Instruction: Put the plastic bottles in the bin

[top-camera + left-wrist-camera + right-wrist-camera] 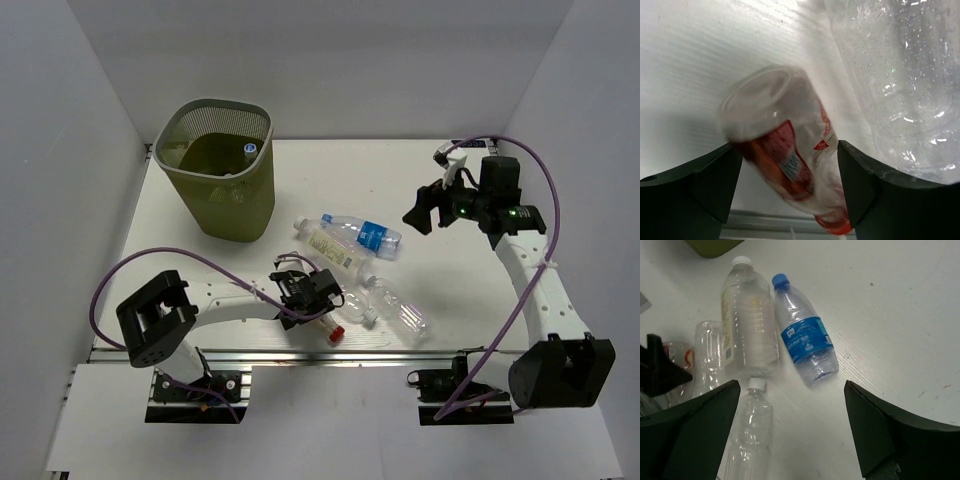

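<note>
With the left gripper (789,149) open around the red-labelled bottle (782,125) by the table's near edge, squeeze gently, lift clear, swing far-left over the bin (215,205); the right gripper (791,390) hangs wide open.

The bin (235,205) is olive-green mesh; blue-labelled bottle (807,337) and red-labelled bottle (790,160) are clear.
</note>
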Controlling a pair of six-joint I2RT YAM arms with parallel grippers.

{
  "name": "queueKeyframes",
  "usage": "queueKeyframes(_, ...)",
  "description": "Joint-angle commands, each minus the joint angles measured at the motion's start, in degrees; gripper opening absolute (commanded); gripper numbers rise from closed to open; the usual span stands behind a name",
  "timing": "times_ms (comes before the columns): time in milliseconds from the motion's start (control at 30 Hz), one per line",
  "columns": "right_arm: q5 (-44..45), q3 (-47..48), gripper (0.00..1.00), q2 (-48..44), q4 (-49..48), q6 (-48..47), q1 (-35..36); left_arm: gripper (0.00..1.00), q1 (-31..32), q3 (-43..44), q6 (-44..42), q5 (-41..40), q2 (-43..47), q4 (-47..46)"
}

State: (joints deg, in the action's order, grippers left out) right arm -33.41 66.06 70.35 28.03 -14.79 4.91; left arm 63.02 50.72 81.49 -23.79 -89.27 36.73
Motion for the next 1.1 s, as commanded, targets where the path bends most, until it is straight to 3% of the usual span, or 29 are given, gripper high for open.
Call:
queueKeyframes(0, -5.96, -0.05, 0.90, -3.11, 7.38, -6.90, -0.51, 0.85, 0.34, 0.70, -1.06, -4.25, -1.16, -1.40)
queueKeyframes(100, -9.21, -0.93, 0.90, -3.99, 10.98, -10.59, -0.51, 0.70, 0.34, 0.70, -1.60, -4.25, -1.87, -2.09)
queueKeyframes(200, -12.64, -0.85, 0.90, -3.99, 15.29, -13.42, -0.42, 0.50, 0.87, -0.71, -1.60, -3.72, -0.73, -2.10)
queueKeyframes(233, -13.08, -0.67, 0.87, -4.08, 17.47, -14.99, -0.42, 0.38, 0.87, -0.71, -1.60, -3.72, -0.20, -1.49)
queueKeyframes(267, -13.87, -0.58, 0.85, -4.08, 18.45, -16.75, -0.60, 0.33, 1.39, -0.71, -2.65, -3.72, 1.11, -0.88)
queueKeyframes(333, -16.24, 0.12, 0.81, -4.08, 23.34, -22.26, -0.25, 0.23, 1.92, 2.61, -3.88, -4.24, 2.78, 2.62)
queueKeyframes(367, -16.95, 0.73, 0.77, -3.90, 24.86, -23.87, -0.25, 0.13, 2.62, 4.20, -5.89, -4.25, 3.75, 4.12)
queueKeyframes(467, -19.50, 1.79, 0.77, -3.03, 33.11, -31.60, 0.10, 0.04, 4.12, 11.23, -14.21, -6.09, 8.49, 7.13)
queueKeyframes(600, -17.75, 0.30, 0.78, -2.84, 37.27, -35.66, 0.37, 0.02, 4.12, 21.42, -26.69, -9.59, 12.55, 6.51)
queueKeyframes(667, -16.08, -1.98, 0.78, -3.37, 35.88, -34.18, 0.98, 0.02, 3.43, 30.11, -29.36, -12.49, 12.38, 12.09)
queueKeyframes(800, -11.16, -6.29, 0.78, -4.95, 32.01, -28.64, 2.91, 0.02, 0.62, 47.75, -37.96, -26.01, 8.43, 16.36)
queueKeyframes(967, -9.22, -8.05, 0.84, -3.55, 31.56, -24.15, 6.86, 0.03, -11.15, 61.41, -49.57, -28.68, 0.62, 13.64)
queueKeyframes(1067, -8.52, -8.40, 0.86, -3.72, 29.98, -21.96, 7.83, 0.05, -20.03, 67.83, -52.83, -25.70, -3.43, 11.18)
